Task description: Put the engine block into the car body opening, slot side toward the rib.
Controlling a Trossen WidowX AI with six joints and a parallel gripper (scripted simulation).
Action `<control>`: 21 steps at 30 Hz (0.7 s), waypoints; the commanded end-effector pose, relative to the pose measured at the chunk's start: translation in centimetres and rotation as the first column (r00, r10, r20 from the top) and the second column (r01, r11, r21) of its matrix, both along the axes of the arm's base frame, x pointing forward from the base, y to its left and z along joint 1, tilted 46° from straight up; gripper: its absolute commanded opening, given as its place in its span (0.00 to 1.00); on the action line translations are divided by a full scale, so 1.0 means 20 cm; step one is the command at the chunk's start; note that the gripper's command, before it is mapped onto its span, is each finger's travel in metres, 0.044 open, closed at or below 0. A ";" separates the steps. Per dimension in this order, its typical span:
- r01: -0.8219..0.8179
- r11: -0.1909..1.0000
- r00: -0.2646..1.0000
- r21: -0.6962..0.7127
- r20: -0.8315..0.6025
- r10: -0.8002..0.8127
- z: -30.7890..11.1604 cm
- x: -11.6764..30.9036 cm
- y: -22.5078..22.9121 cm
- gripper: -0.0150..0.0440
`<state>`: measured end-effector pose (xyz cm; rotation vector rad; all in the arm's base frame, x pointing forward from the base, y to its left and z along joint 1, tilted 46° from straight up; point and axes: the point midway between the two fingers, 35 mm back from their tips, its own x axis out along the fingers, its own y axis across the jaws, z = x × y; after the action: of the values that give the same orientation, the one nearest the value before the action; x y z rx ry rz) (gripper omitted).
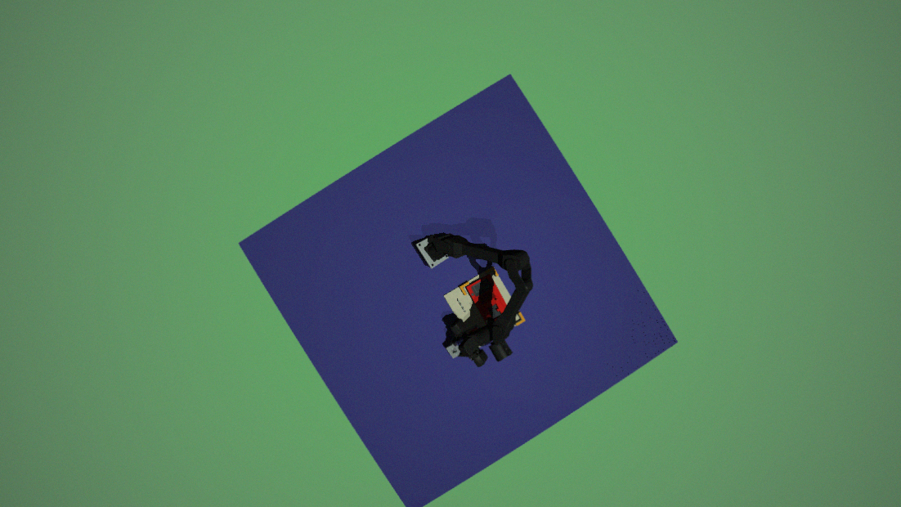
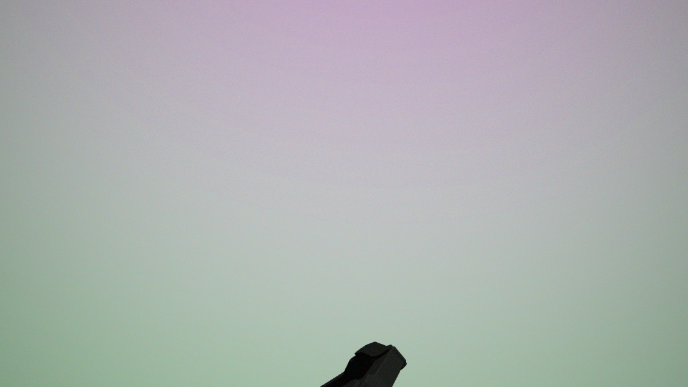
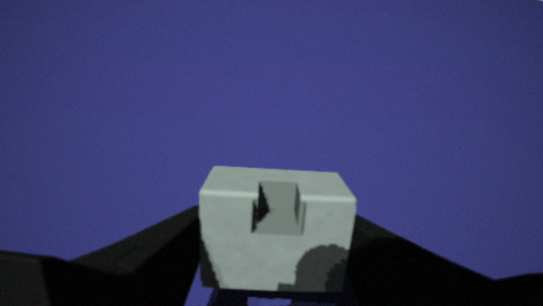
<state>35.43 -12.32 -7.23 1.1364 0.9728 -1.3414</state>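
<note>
The engine block (image 1: pixel 453 351) (image 3: pixel 232 222) is a pale grey block. In the wrist view a slot is cut into its upper edge and the face turned to the camera, and shadow covers its lower right. My gripper (image 3: pixel 274 221) is shut on it, one dark finger on each side. In the top view the block shows at the hand's lower left, beside the car body and not over it. The car body (image 1: pixel 503 297) is red and cream with orange corners, partly hidden under the arm. Its opening and rib cannot be made out. The exterior view shows neither block nor car body.
A blue square mat (image 1: pixel 352 220) lies under everything on a green floor (image 1: pixel 126 126). The arm's base plate (image 1: pixel 423 253) stands above the car body in the top view, and the arm arches around and over the car's right side. The exterior view shows only a dark arm part (image 2: pixel 384 367).
</note>
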 end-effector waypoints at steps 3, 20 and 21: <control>0.004 1.000 1.000 -0.005 -0.008 -0.004 -0.04 -0.01 0.04 0.25; 0.004 1.000 1.000 -0.005 -0.008 -0.004 -0.06 -0.01 0.04 0.25; 0.004 1.000 1.000 -0.005 -0.008 -0.004 -0.05 0.00 0.03 0.25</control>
<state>35.39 -12.14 -8.00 1.1379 0.9521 -1.3601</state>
